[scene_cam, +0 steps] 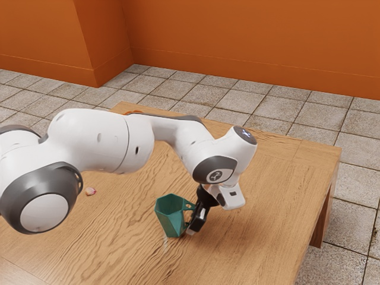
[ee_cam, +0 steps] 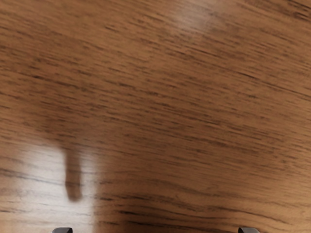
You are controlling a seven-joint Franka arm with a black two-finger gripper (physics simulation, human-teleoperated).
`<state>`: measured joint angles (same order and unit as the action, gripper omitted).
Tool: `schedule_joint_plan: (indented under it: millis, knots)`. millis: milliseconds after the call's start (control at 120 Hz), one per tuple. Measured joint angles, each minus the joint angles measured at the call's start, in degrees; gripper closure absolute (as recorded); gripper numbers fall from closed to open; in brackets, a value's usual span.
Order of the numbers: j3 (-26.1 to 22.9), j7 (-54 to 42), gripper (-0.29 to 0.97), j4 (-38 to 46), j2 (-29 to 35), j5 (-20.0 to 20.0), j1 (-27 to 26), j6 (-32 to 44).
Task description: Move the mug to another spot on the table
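Smooth white arm | faceted green mug on grained wood table | jaws apart

The table is obviously wood, warm brown planks with strong dark grain, and in the wrist view it looks smooth with a soft satin sheen and a pale highlight, not mirror gloss. The mug reads as flat matt teal plastic with hard facets, while the arm has smooth white shells with a slight shine, duller grey joint caps and a matt black gripper. The floor is rough-looking matt grey stone tile, and the orange wall is plain, smooth and matt.
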<state>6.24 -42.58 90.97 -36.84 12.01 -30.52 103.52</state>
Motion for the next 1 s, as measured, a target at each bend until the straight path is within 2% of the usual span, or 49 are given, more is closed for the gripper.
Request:
schedule_joint_plan:
  millis: [692, 1000]
  knots:
    - [0.08, 0.67, 0.62, 0.19, 0.06, -0.02, 0.19, 0.17]
    - [1.55, 1.18, 0.68, -0.03, 1.19, 0.68, -0.10, -0.73]
